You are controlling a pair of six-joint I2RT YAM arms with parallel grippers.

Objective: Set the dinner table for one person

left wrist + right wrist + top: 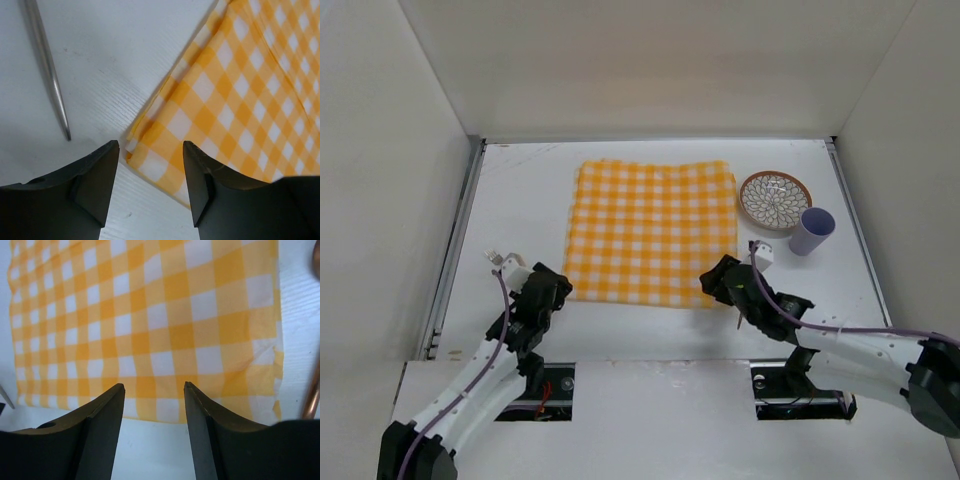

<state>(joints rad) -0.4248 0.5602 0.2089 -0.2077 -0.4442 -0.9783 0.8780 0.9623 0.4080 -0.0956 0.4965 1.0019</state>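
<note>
1. Left gripper [556,287] sits low over the near-left part of the dinner table [520,200], at the near-left corner of the checked cloth [652,230].
2. Left wrist view: the left gripper [150,150] has its jaws moderately apart with nothing clasped. The cloth corner [150,150] lies in the gap just ahead of the tips. Whether a finger touches the fabric, cannot tell.
3. Same view: bare white table [110,75] to the left, with a slim silver rod [47,65] lying on it, apart from the cloth.
4. Right gripper [718,280] hangs over the table at the cloth's near-right corner.
5. Right wrist view: the right gripper [154,390] has its jaws parted about as wide and grips nothing. The cloth's near edge [150,410] lies just beyond the tips, with white table [150,450] between the fingers.
6. Same view: a copper-coloured rod [314,385] shows at the right edge, too cropped to identify.
7. Table surface: large, flat, white, faint wood grain, with a metal rail [455,250] along its left side.
8. Cloth: yellow-and-white check, spread flat at the table's middle, slightly rumpled at its near corners.
9. Far right: a patterned plate [775,200] with a brown rim, just right of the cloth. A lilac cup [811,231] stands upright just beside it, nearer and to the right.
</note>
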